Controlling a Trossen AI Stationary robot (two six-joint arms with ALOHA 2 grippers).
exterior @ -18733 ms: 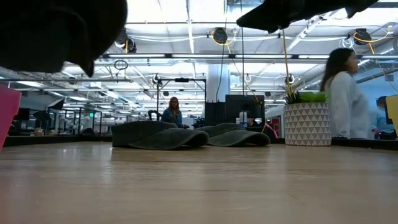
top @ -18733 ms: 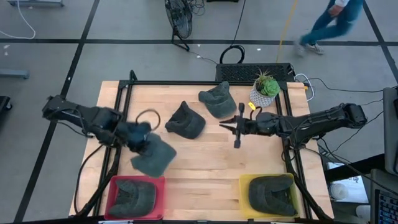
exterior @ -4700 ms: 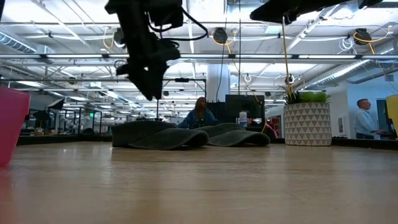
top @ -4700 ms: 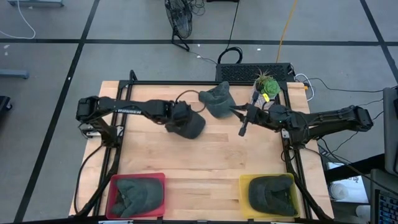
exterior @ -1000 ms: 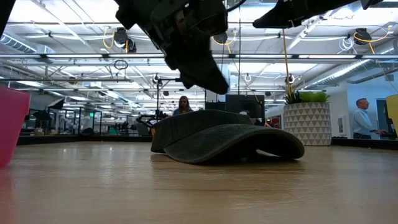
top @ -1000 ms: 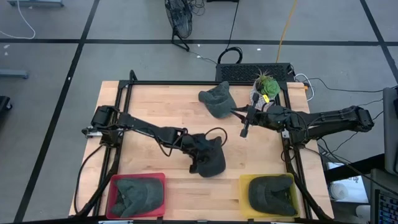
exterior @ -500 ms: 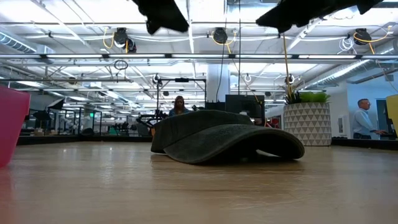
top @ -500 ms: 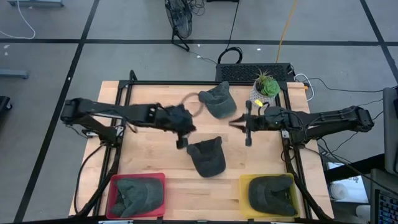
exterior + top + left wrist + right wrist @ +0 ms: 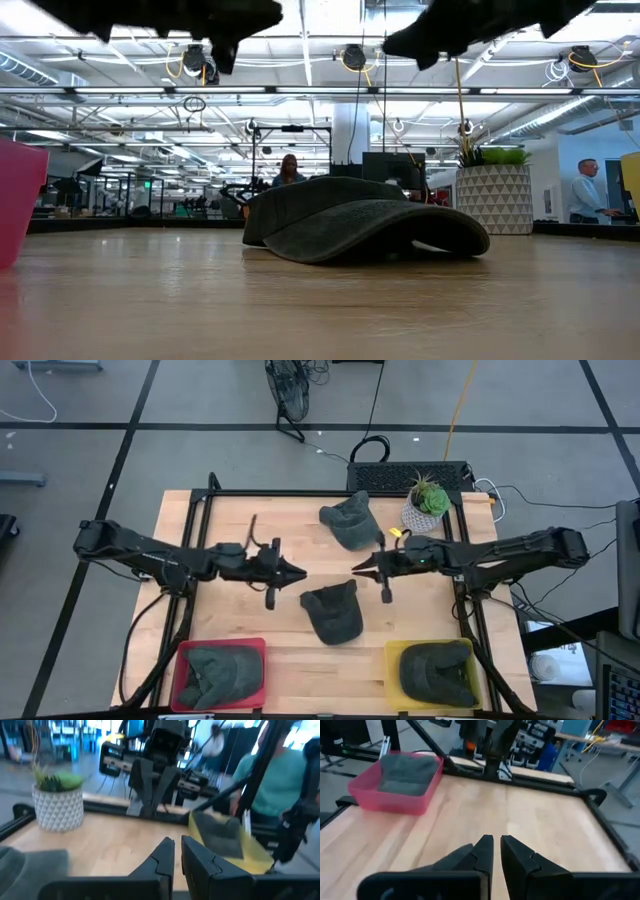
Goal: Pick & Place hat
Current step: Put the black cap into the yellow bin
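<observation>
A dark hat (image 9: 333, 611) is lying flat on the wooden table (image 9: 400, 622), near the middle, between the two arms and clear of both. The left gripper (image 9: 296, 573) is hovering just beside it, jaws clenched on nothing. The right gripper (image 9: 358, 567) is facing it, likewise clenched and empty. A second hat (image 9: 349, 520) is lying beside a potted plant (image 9: 427, 505). The red bin (image 9: 219, 675) and yellow bin (image 9: 436, 672) are each holding hats.

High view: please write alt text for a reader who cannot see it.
Two dark arms face each other above a wooden table, left end effector and right end effector both shut and empty. A dark hat lies between them, another hat behind, beside a potted plant.
</observation>
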